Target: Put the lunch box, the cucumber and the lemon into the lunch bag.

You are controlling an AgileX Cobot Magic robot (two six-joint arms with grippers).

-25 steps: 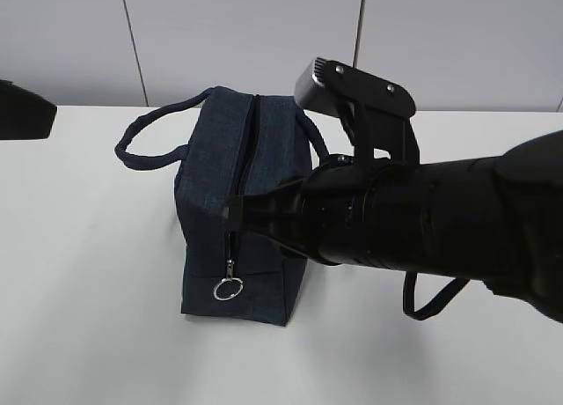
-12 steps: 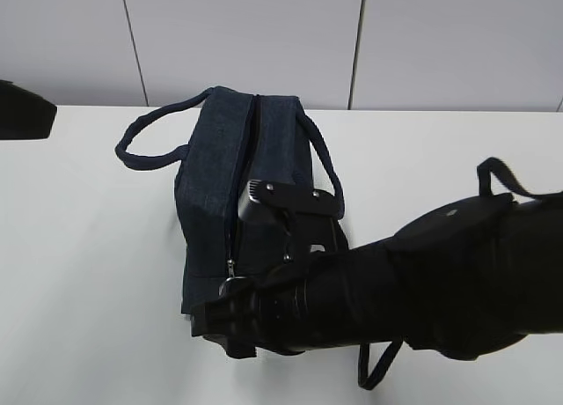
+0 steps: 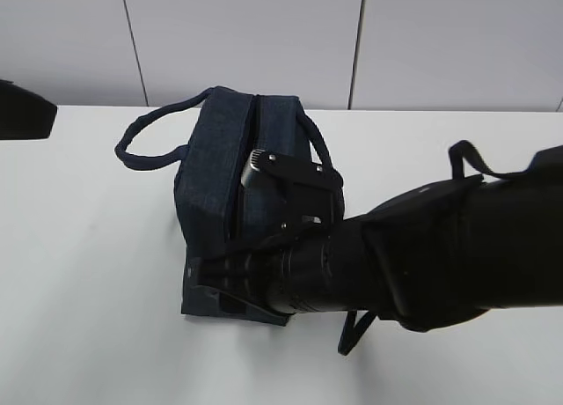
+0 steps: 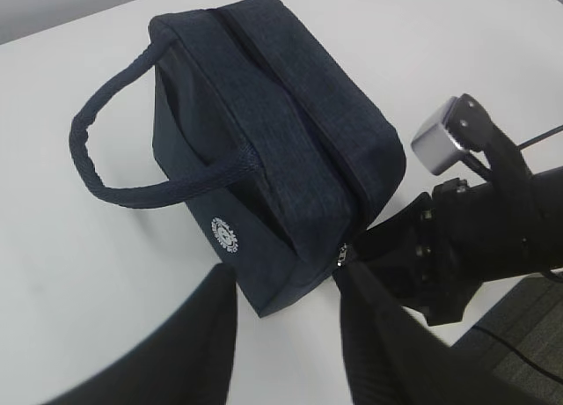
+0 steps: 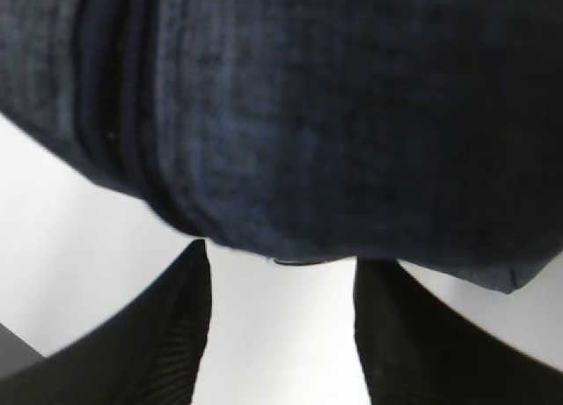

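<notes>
The lunch bag (image 3: 237, 167) stands upright on the white table (image 3: 88, 273), zip seam along its top and apparently shut, with one loop handle (image 4: 123, 150) fallen outward to the side.

Right gripper (image 5: 280, 335): the jaws stand apart with nothing between them. In the right wrist view both fingers (image 5: 167, 335) frame bare table, and the bag's lower end sits just ahead of and above the fingertips, close but not enclosed. A small pale glint at the fabric's lower edge, centred between the jaws, may be the zipper pull; it is too blurred to confirm. In the exterior view the right arm lies low across the bag's near end, hiding that end. This placement is judged consistent with work on the zipper end, since the bag must be opened before anything goes in.

Left gripper (image 4: 286, 348): the jaws are parted and empty, held off the bag. The logo (image 4: 225, 233) side of the bag lies ahead of the fingertips, well apart. It appears to be standing by, leaving the bag to the other arm.

The lunch box, cucumber and lemon appear in no view; their location cannot be stated.
</notes>
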